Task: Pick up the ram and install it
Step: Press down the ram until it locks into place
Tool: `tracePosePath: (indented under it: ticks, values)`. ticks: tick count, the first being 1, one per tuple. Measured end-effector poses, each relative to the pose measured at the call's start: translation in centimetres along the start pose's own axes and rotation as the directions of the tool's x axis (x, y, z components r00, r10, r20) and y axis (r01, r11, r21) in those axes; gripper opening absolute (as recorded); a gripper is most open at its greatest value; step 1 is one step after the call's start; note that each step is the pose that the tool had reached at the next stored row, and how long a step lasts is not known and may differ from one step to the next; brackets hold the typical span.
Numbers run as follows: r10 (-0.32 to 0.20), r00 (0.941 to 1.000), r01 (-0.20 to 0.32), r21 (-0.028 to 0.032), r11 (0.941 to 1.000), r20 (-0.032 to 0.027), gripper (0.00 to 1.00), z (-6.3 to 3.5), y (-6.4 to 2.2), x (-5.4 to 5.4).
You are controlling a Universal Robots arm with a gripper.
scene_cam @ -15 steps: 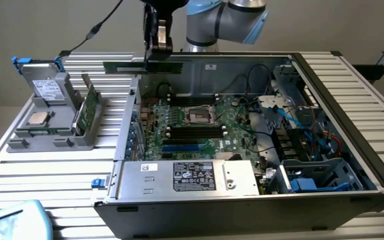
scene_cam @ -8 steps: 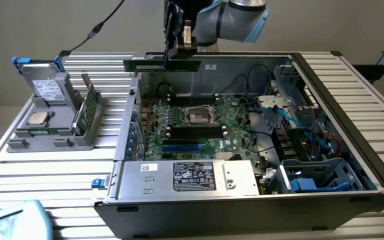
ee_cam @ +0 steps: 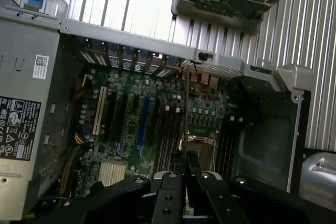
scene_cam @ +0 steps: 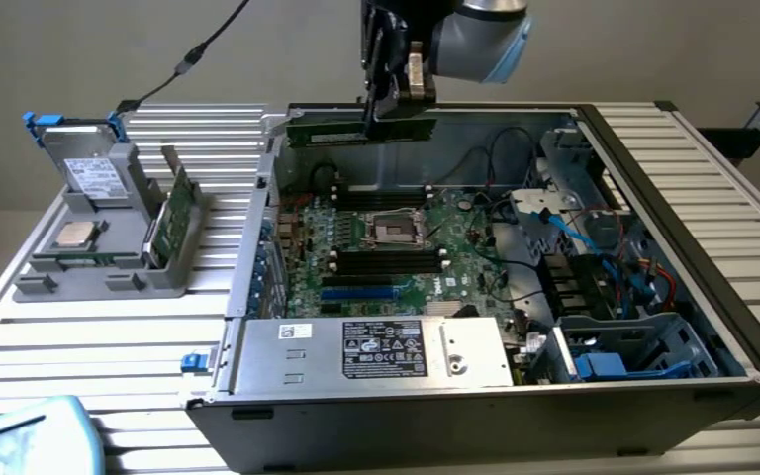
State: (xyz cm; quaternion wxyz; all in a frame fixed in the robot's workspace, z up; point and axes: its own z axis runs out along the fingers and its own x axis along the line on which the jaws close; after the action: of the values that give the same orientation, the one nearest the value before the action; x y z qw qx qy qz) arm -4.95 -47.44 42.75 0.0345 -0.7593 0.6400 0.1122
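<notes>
Ram pinched in hand above open case — both ends stick out.

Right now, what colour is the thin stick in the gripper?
The ram is green; it shows best in the exterior view.

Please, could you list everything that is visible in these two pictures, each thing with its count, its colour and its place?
computer case: one, black, open, on the table
motherboard: one, green, on the case floor
power supply: one, silver, at the case's near side
holder: one, grey, on the table at the exterior view's left of the case
processor chip: one, silver, lying on the holder
drive: one, grey with blue tabs, at the holder's far end
green board: one, standing upright in the holder
table: one, silver, slatted
ram: one, green, held above the case's far edge
gripper: one, black, shut on the ram
arm: one, grey, above the case
</notes>
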Motion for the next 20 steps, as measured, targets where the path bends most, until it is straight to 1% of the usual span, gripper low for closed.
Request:
tracePosePath:
  ticks: [1,4,11,15,18,20]
  values:
    - [0.001,1.0,-0.001,0.0025,1.0,-0.0005,0.14,0.04,-0.17,0.0]
    - [0.015,0.9999,-0.015,0.0057,0.9999,0.0005,0.14,0.25,-0.65,0.2]
    - [0.068,0.9977,-0.068,0.0173,0.9975,0.0062,0.14,1.3,-1.54,0.5]
    - [0.104,0.9945,-0.104,0.0246,0.9943,0.0104,0.14,1.96,-1.93,0.7]
    - [0.134,0.9909,-0.134,0.0308,0.9904,0.0139,0.14,2.42,-2.06,0.9]
    - [0.153,0.9882,-0.153,0.0345,0.9876,0.0144,0.14,2.54,-2.08,0.9]
